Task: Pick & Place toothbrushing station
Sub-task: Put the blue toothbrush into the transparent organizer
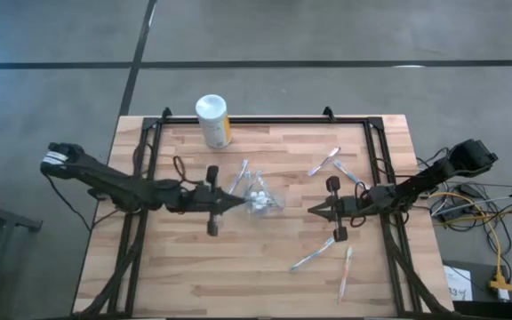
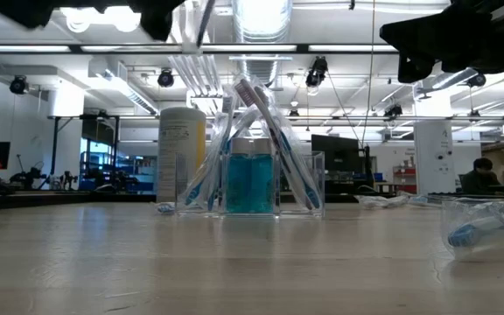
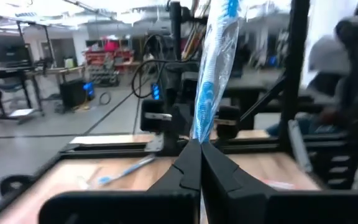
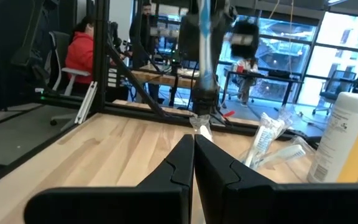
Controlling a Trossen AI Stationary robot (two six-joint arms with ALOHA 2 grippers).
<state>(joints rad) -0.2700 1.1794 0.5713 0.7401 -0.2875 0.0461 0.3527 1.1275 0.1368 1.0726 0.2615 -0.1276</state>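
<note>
clear cup (image 2: 252, 179) upright | toothbrushes (image 2: 291, 157) leaning inside | teal bottles (image 2: 250, 182) inside

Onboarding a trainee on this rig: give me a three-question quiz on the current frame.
1. True or false: the left gripper is shut on a wrapped toothbrush.
2. The clear cup on the table holds: A) nothing, B) toothbrushes and teal bottles, C) the white canister.
3. Fill in: the right gripper is shut and holds ____.

Key: 1 true; 2 B; 3 nothing.
</note>
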